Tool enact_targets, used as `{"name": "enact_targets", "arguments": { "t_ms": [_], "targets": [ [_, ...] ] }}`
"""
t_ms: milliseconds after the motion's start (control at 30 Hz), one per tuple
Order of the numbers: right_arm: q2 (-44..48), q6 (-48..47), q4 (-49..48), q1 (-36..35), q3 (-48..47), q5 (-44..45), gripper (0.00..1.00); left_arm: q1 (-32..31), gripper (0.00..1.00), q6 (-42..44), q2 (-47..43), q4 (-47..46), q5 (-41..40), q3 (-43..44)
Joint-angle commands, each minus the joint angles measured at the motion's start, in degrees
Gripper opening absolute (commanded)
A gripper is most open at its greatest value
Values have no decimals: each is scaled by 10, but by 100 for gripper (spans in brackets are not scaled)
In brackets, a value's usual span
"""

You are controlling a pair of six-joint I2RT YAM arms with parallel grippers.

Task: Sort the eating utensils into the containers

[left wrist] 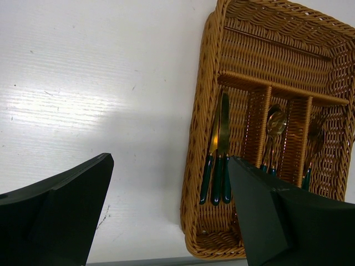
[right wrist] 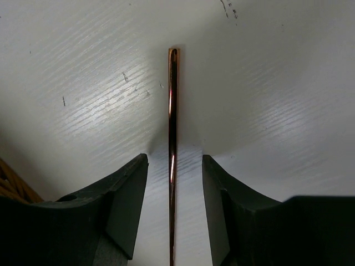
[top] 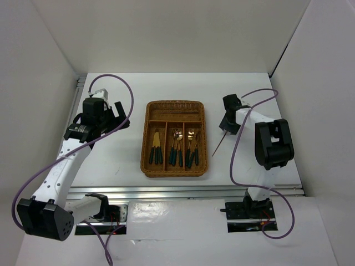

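Right of the tray [top: 175, 103] holding cutlery [top: 176, 149], your right fingers [right wrist: 127, 205] straddle the chopstick [right wrist: 172, 138], ajar, untouching; left fingers [left wrist: 55, 210] gape empty.

Chopstick [right wrist: 172, 111] glossy coppery metal; tray [left wrist: 198, 149] rough woven wicker; table [right wrist: 277, 111] white, finely grained.

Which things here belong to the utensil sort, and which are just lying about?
Job: tray, knives, spoons, forks, loose chopstick.
Not the job: purple cables, metal rail.
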State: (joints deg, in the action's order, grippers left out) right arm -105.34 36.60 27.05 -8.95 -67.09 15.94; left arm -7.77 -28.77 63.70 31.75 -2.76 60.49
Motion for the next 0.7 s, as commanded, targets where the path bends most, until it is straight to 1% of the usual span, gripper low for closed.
{"name": "enact_targets", "arguments": {
  "t_ms": [0,233,300,367,433,667],
  "targets": [
    [0,2,-24,4,0,18,51,-2,100,3,-1,-14,-8,9],
    [-11,2,-24,4,0,18,46,-2,100,3,5,-14,-8,14],
    [-16,2,-24,4,0,18,46,-2,100,3,5,-14,-8,14],
    [-22,2,-24,4,0,18,43,-2,100,3,5,-14,-8,14],
    [-22,2,-30,4,0,18,43,-2,100,3,5,-14,-8,14],
    [-34,-3,-30,10,0,18,36,-2,100,3,5,-9,-8,14]
  ]
}}
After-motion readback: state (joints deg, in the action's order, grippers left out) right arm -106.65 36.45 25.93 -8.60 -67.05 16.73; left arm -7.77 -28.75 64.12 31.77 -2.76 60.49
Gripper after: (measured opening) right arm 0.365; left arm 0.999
